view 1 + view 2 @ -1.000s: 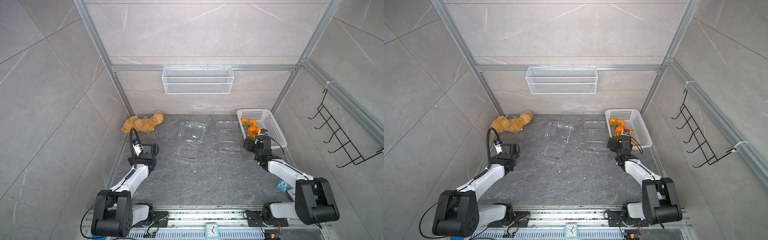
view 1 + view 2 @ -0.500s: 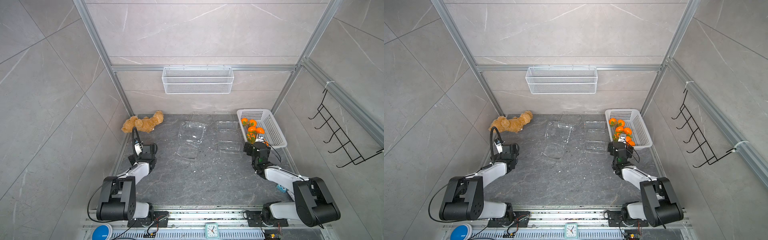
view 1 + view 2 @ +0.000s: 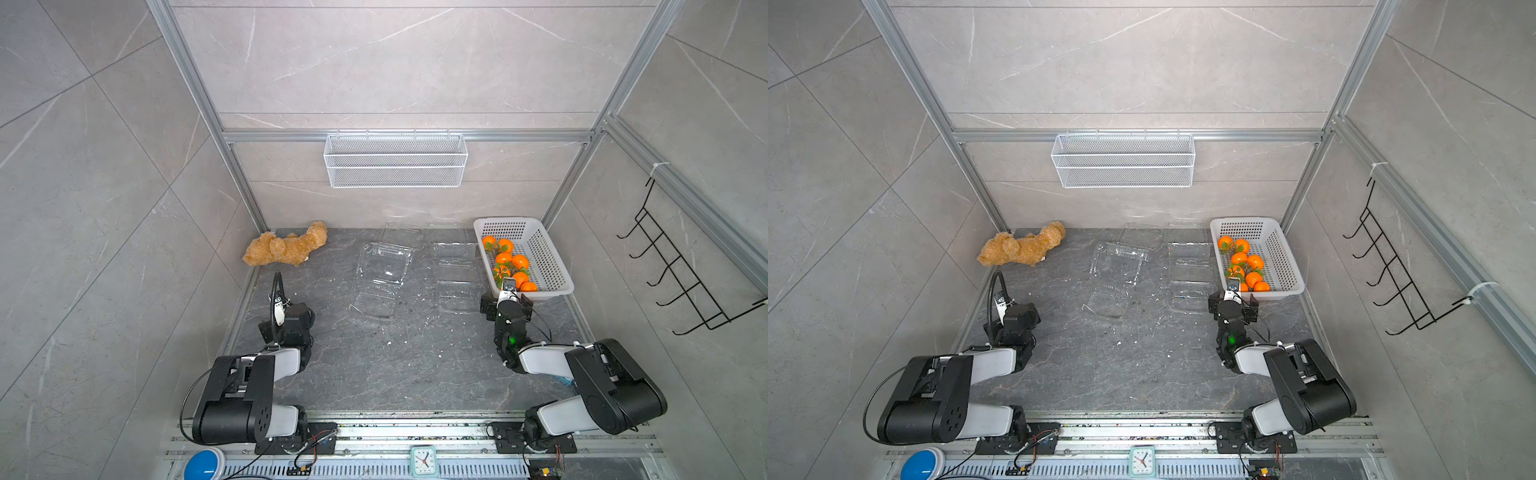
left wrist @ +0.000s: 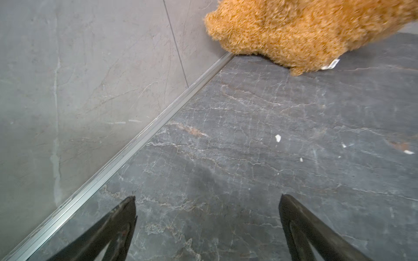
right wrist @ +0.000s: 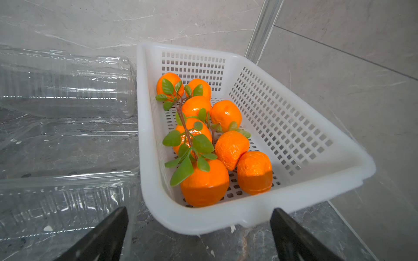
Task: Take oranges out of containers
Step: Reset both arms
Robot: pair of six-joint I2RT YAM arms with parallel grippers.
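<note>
beside empty containers, oranges sit in the basket; both jaws spread wide

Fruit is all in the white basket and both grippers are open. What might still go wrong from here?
1. The right gripper hangs open just before the near rim of the basket; a forward move may shove or tip it and spill the oranges.
2. The clear containers lie empty beside the basket and are hard to see; a sweeping arm may knock them.
3. Leafy stems lace through the oranges, so lifting one might drag others.
</note>
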